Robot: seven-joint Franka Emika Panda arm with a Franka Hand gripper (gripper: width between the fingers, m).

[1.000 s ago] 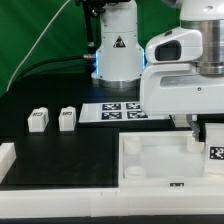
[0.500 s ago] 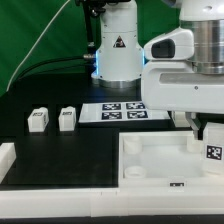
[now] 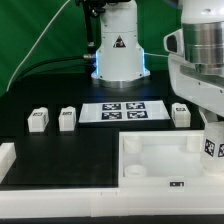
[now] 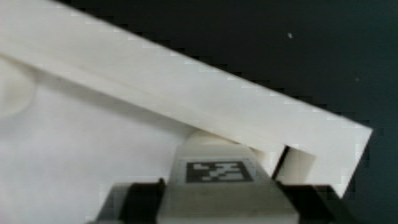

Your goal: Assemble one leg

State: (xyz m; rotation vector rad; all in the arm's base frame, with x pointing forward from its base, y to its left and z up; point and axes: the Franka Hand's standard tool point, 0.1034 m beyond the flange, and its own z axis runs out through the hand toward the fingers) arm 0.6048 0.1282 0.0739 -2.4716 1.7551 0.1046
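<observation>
Since a second ago the arm has swung toward the exterior view's right and turned, so the big white casing that was blocking the middle is out of the way and you can now see a small white block leg sitting on the black table just beside the marker board, which was mostly hidden before. Two more small white block legs and sit well apart from it on the exterior view's left, unchanged. The one that matters, a small white plastic post with a black-and-white square tag, the leg, is down at the near right corner of the large white square panel. In the wrist view that leg sits between the fingers of the two-finger gripper, right up against the panel's raised rim, so I'd say the claw is clamped on it, though the fingertips themselves are mostly cut off. My read: it's lining the leg up over the corner socket, and the turning looks like part of seating or screwing it in. Can't tell if it's actually in the socket yet.
</observation>
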